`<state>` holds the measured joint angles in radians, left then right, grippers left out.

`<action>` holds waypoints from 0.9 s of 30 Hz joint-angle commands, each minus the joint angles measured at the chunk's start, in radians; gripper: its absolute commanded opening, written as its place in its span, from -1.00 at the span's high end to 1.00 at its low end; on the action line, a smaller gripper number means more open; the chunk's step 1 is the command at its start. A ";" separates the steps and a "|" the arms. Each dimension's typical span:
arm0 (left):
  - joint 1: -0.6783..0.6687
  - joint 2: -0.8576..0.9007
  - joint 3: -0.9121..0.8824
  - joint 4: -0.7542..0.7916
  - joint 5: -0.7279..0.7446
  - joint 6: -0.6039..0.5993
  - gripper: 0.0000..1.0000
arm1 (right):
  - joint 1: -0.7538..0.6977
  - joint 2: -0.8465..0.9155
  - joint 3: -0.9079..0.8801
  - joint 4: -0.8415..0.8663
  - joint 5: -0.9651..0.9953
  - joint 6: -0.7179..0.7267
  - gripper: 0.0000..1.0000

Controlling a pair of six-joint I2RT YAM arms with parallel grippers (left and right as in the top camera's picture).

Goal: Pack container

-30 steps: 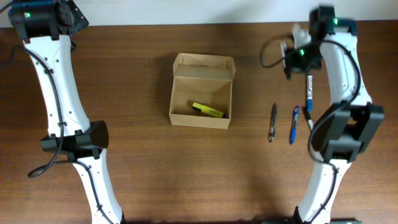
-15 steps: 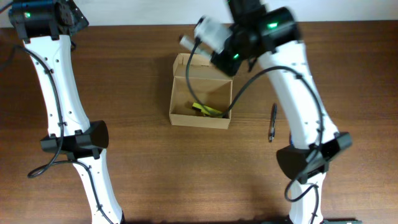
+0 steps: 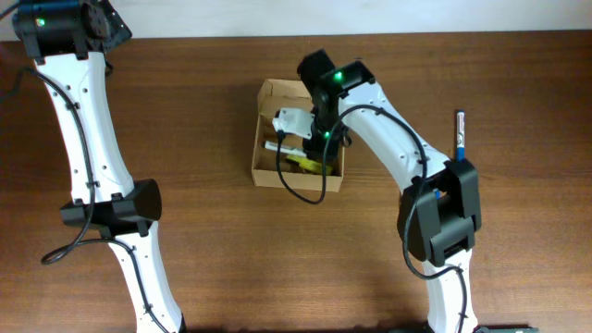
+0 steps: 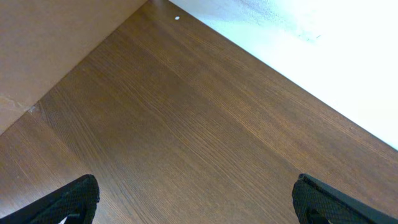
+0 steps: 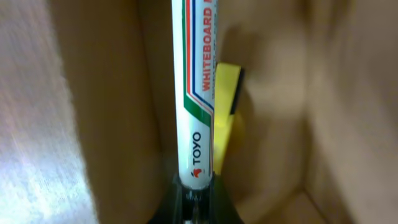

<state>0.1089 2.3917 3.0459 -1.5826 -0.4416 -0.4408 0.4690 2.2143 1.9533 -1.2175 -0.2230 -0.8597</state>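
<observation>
Lettering on a white cylindrical plastic whiteboard marker (image 5: 198,93) reads "TOYO" in black beside a red mark. Further along it reads "WHITEBOARD M" in red, edged by red, blue and green stripes. The right claw (image 5: 196,198) is pinched tight on the marker's near end, and the barrel runs straight away from it. It points into the small tan-brown cardboard box (image 5: 106,112) directly below the claw. A flat yellow item with a black edge (image 5: 227,93) lies inside beside the marker.

From overhead, the box sits mid-table, opening upward and slightly longer left to right, its hinged flap (image 3: 277,92) thrown back on the far side. To the right, a blue-banded pen (image 3: 458,134) lies on the dark brown wooden table (image 3: 185,231). The left claw (image 4: 196,205) hangs spread wide, holding nothing, above the tabletop.
</observation>
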 commanded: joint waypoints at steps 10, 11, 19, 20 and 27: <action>0.010 -0.034 -0.005 -0.001 0.000 0.009 -1.00 | 0.000 0.003 -0.154 0.139 0.033 0.109 0.67; 0.010 -0.034 -0.005 -0.001 0.000 0.009 -1.00 | 0.000 0.002 -0.144 0.134 0.053 0.132 0.58; 0.010 -0.034 -0.005 -0.001 0.000 0.009 -1.00 | 0.002 -0.027 0.097 -0.001 0.127 0.302 0.17; 0.010 -0.034 -0.005 -0.001 0.000 0.009 -1.00 | 0.002 -0.035 0.140 -0.022 0.127 0.317 0.16; 0.009 -0.034 -0.005 -0.001 0.000 0.009 -1.00 | -0.019 -0.082 0.492 -0.157 0.209 0.565 0.35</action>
<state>0.1112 2.3917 3.0459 -1.5826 -0.4416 -0.4408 0.4648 2.2017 2.3272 -1.3533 -0.0708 -0.4652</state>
